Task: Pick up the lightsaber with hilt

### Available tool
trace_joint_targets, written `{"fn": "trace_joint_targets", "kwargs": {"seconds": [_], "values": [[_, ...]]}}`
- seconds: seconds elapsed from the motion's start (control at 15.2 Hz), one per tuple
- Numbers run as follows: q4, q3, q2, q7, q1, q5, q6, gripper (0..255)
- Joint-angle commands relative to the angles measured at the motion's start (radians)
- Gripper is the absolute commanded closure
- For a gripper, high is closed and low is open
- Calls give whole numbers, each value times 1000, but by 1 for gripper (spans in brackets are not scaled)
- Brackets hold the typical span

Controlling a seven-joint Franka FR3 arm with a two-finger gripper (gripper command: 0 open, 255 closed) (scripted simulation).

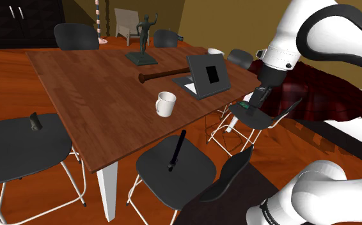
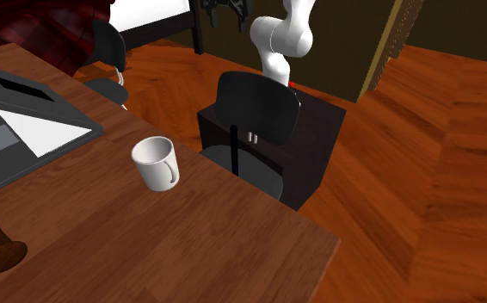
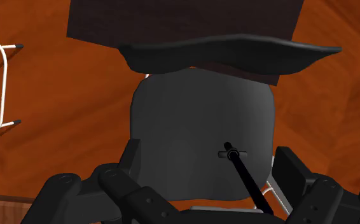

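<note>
Now the pincer [image 3: 209,158] hangs with its fingers spread well apart, clamped on nothing. Below it the black lightsaber [image 3: 245,175] lies untouched on a dark chair seat [image 3: 185,121], slanting toward one finger. Farther out stands the wooden desk [image 1: 90,89], carrying a white mug [image 1: 165,103] and an open laptop [image 1: 206,75].

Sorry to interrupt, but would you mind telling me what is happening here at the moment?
The white robot arm is going after the black lightsaber, which lies on the seat of a dark chair beside the wooden table. Its jaws stand open and empty, clear of the lightsaber, which the wrist view shows ahead of them on the seat. Nothing is picked up yet.
</note>
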Motion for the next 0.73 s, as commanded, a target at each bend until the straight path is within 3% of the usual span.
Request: {"fn": "trace_joint_targets", "kwargs": {"seconds": [0.0, 0.66], "values": [[0, 0, 0, 0, 0, 0, 0, 0], [85, 139, 355, 112, 40, 38, 152, 0]]}}
